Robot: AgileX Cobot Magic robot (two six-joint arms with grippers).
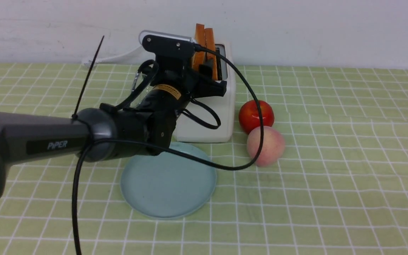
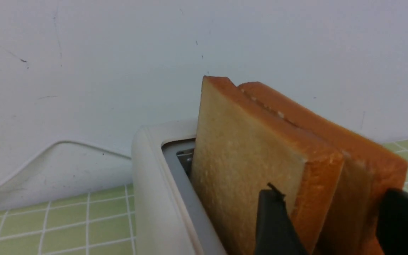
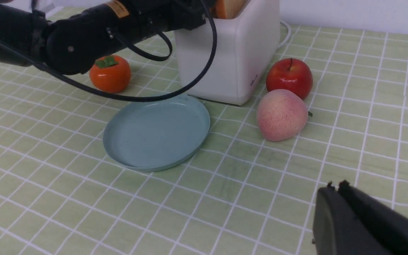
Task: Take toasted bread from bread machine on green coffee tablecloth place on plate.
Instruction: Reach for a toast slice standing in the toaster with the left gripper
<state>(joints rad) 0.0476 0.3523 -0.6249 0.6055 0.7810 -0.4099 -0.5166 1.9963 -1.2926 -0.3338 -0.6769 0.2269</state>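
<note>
We're at the grab: left end effector point(image 2: 331, 198) open at both toast slices point(image 2: 246, 166) in the toaster point(image 2: 151, 198). Next we squeeze and lift straight up; the plate point(image 1: 168, 187) sits at the toaster's 6 o'clock.

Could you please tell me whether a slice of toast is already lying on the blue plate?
No, the plate holds nothing, and both toast slices stand in the toaster.

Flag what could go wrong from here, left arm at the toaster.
1. The left gripper stands open at both toast slices; closing could grab two together.
2. Its cable loop hangs low near the plate; it could drag across plate or toast at set-down.
3. The toaster looks light; a sticking slice might lift or tip it.
</note>
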